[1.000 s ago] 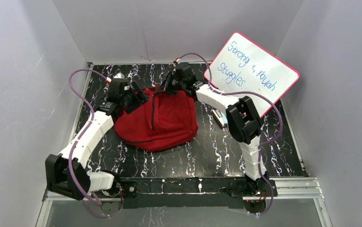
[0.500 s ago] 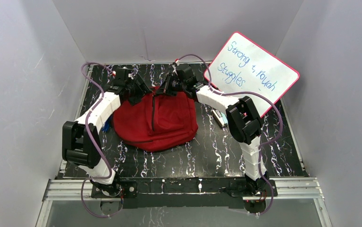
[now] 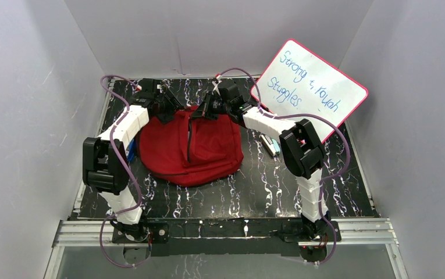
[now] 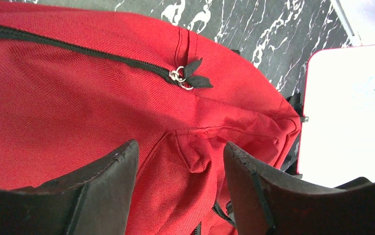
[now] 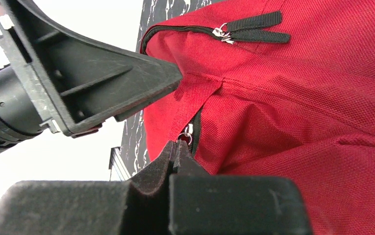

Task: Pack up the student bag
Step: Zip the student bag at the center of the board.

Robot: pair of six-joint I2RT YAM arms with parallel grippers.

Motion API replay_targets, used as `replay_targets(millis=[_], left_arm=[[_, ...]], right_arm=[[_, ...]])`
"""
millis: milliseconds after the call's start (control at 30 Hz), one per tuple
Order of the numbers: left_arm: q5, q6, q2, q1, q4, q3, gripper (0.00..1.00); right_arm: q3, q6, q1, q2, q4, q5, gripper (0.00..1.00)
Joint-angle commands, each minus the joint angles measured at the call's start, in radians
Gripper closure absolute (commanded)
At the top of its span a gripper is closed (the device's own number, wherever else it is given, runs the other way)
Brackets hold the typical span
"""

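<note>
The red student bag (image 3: 199, 152) lies flat in the middle of the black marbled table. My left gripper (image 3: 172, 108) is at the bag's far left top edge. In the left wrist view it (image 4: 180, 164) is open, its fingers (image 4: 108, 182) astride a fold of red fabric (image 4: 195, 152), with a dark zipper and two black pull tabs (image 4: 191, 77) just beyond. My right gripper (image 3: 201, 110) is at the bag's far top edge, shut on a small metal zipper pull (image 5: 188, 133). A second pair of black pull tabs (image 5: 254, 28) lies farther along the bag.
A pink-rimmed whiteboard (image 3: 316, 87) with blue writing leans at the back right. A small silvery object (image 3: 271, 145) lies right of the bag. A blue item (image 3: 130, 152) peeks out at the bag's left side. Grey walls close in on three sides.
My left arm has swung its elbow inward, and its gripper has moved toward the back, onto the bag's top edge. My right gripper has stayed put on the zipper pull.
</note>
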Motion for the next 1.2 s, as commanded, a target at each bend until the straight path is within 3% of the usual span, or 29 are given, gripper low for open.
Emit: replay_targets(millis=[0, 367, 733, 1167], left_arm=[[0.045, 0.012, 0.002, 0.0, -0.024, 0.034, 0.41], [0.092, 0.014, 0.027, 0.0, -0.004, 0.035, 0.59], [0.125, 0.019, 0.056, 0.001, 0.017, 0.031, 0.98], [0.085, 0.02, 0.067, 0.005, 0.006, 0.053, 1.0]], right_arm=[[0.019, -0.021, -0.002, -0.064, 0.049, -0.033, 1.0], [0.019, -0.022, -0.002, -0.056, 0.049, -0.042, 1.0], [0.018, -0.027, -0.001, -0.052, 0.049, -0.053, 1.0], [-0.046, -0.04, 0.009, -0.101, 0.052, -0.071, 1.0]])
